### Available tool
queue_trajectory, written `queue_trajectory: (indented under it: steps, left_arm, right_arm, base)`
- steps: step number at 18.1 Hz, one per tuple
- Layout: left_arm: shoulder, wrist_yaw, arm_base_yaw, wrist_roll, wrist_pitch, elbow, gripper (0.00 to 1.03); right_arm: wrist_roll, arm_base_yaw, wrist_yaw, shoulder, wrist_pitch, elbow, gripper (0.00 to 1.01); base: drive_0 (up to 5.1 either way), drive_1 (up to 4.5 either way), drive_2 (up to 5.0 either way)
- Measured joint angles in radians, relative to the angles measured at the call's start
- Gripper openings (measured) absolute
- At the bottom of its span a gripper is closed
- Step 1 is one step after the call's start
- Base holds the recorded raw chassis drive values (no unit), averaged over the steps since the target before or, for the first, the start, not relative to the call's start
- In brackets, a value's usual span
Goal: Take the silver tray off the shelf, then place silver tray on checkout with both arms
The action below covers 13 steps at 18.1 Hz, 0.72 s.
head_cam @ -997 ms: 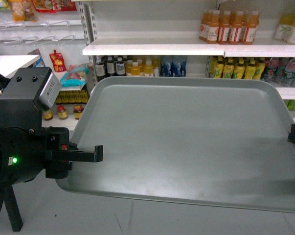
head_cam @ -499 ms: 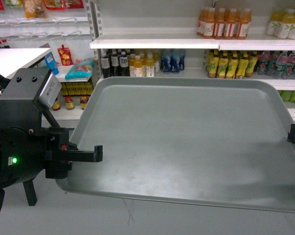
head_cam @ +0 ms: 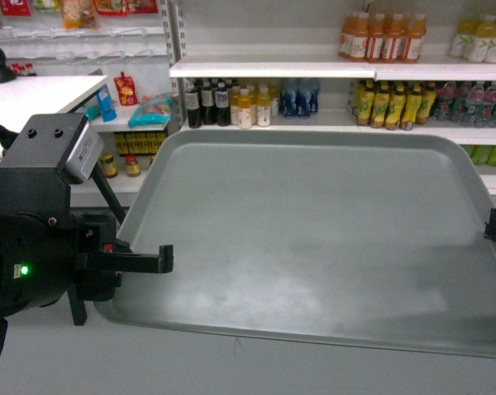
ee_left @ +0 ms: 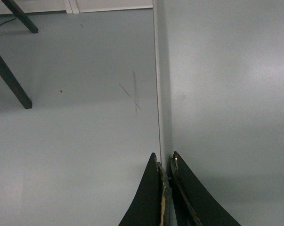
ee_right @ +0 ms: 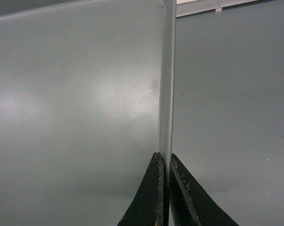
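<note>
So the silver tray (head_cam: 313, 239) is up in the air, held flat between both arms, filling most of the head view with grey floor (head_cam: 231, 370) showing under its near edge, so it's off the shelf and not sitting on anything. It's a plain matte grey-green slab with rounded corners and a low rim, nothing on it. The left gripper (head_cam: 161, 258) is clamped on the tray's left rim, one thin black finger lying across the top of the edge; in the left wrist view the left gripper (ee_left: 166, 188) has its two fingers pinched tight with the rim running straight up between them, tray surface on the right, floor on the left. Same deal on the other side: the right gripper (ee_right: 164, 188) is squeezed shut on the right rim, the edge standing like a thin strip between the fingertips, and in the head view only a bit of black at the tray's right edge shows. The left arm (head_cam: 34, 247) is a bulky black thing with a green light glowing on it. Behind the tray there's the shelf (head_cam: 272, 69), a white board, with rows of bottled drinks (head_cam: 248, 103) under it, orange juice bottles (head_cam: 383, 37) on top. Over on the far left a white counter top, the checkout (head_cam: 34, 95), sits well apart from the tray.
</note>
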Motion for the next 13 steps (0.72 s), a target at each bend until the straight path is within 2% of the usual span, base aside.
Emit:
queue_trajectory:
  steps: [13]
  left_arm:
    - [0.000,0.001,0.000,0.002,-0.003,0.000,0.03]
  right_arm:
    - [0.000,0.000,-0.001,0.000,-0.001,0.000,0.02]
  base:
    - [-5.0,2.48,2.5]
